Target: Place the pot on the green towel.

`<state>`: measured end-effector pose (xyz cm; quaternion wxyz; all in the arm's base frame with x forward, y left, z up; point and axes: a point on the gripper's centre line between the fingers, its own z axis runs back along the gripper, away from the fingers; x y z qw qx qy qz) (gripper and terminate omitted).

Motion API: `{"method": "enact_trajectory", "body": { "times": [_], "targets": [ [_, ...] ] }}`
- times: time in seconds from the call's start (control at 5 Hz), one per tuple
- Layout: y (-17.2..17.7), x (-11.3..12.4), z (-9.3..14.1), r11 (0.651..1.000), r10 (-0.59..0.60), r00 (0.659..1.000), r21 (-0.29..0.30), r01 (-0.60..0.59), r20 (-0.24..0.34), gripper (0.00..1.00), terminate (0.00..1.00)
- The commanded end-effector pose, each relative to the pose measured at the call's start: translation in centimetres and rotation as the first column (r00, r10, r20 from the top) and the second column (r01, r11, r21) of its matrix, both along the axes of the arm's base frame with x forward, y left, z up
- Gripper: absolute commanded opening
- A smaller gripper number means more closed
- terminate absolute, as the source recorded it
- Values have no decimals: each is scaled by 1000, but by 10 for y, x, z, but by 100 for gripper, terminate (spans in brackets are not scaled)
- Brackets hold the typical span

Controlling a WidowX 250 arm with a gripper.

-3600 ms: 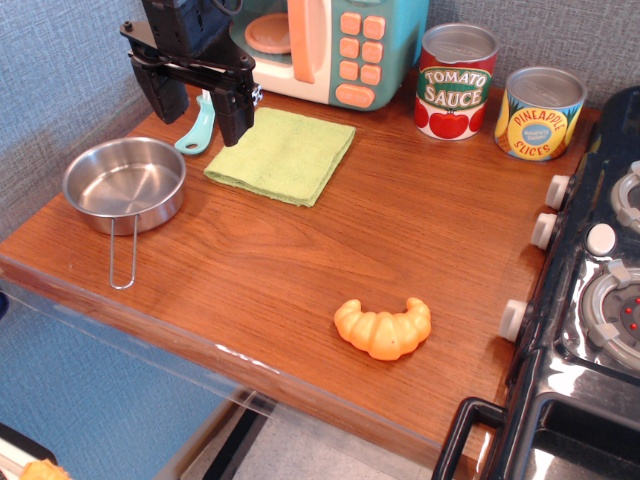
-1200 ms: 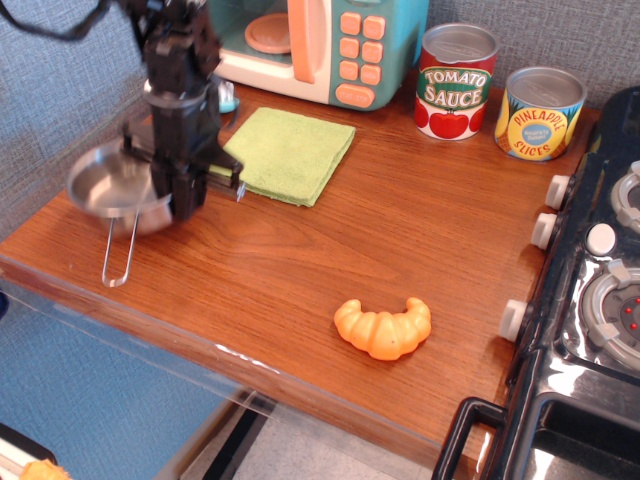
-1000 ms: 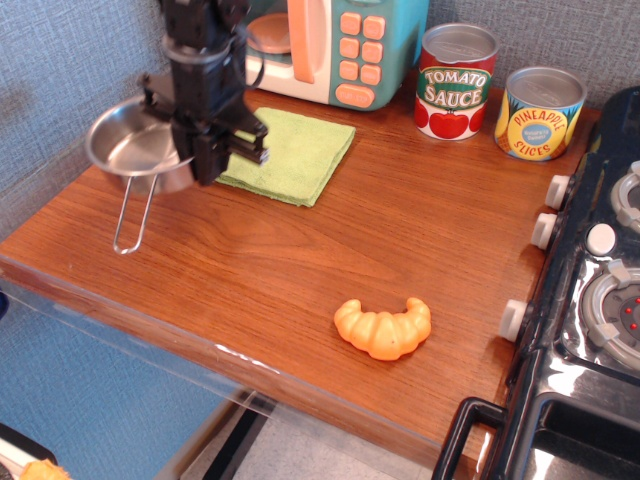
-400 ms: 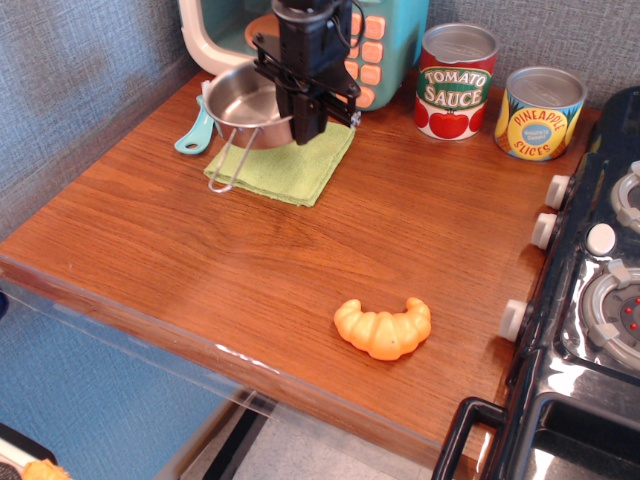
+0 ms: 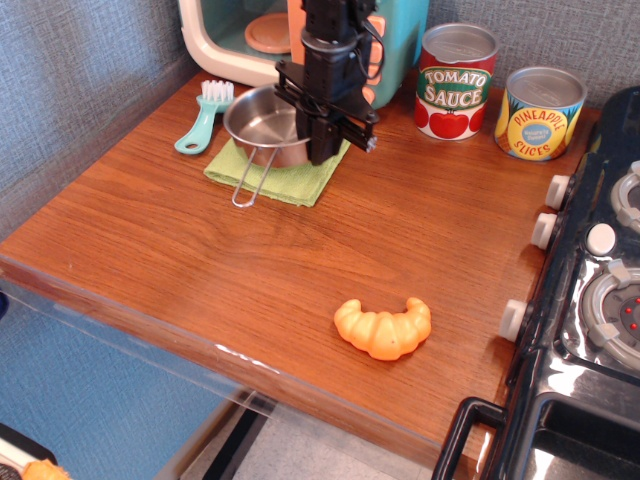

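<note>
The pot (image 5: 264, 124), a small shiny steel pan with a thin wire loop handle pointing toward the front left, is over the green towel (image 5: 285, 178). The towel lies flat near the back of the wooden counter and is mostly covered by the pot and arm. My black gripper (image 5: 324, 140) is shut on the pot's right rim, coming down from above. I cannot tell whether the pot rests on the towel or hangs just above it.
A teal brush (image 5: 203, 115) lies left of the towel. A toy microwave (image 5: 250, 30) stands right behind. A tomato sauce can (image 5: 455, 80) and a pineapple can (image 5: 541, 112) stand at the back right. An orange croissant (image 5: 384, 327) lies near the front. A stove (image 5: 600, 300) borders the right.
My gripper took hold of the pot at the left of the counter, lifted it and carried it right. In the last moment it moved slightly right and lower over the towel.
</note>
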<state>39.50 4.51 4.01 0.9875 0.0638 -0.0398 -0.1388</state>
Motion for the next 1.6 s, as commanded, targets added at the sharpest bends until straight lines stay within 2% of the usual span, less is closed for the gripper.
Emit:
{"method": "enact_trajectory", "body": {
  "times": [0.0,0.4,0.6,0.8,1.0,1.2,1.4],
  "targets": [
    [-3,-7,9,1000,0,1000,14,0,18,100,0],
    [5,-15,26,998,65,997,-22,-64,31,100,0],
    [4,-27,59,993,87,991,-94,-78,99,100,0],
    [13,-53,89,986,154,974,-91,-140,167,100,0],
    [25,-80,87,975,213,968,-95,-201,131,100,0],
    [35,-102,73,969,233,970,-101,-226,64,100,0],
    [38,-106,68,973,210,976,-113,-203,50,100,0]
  ]
}}
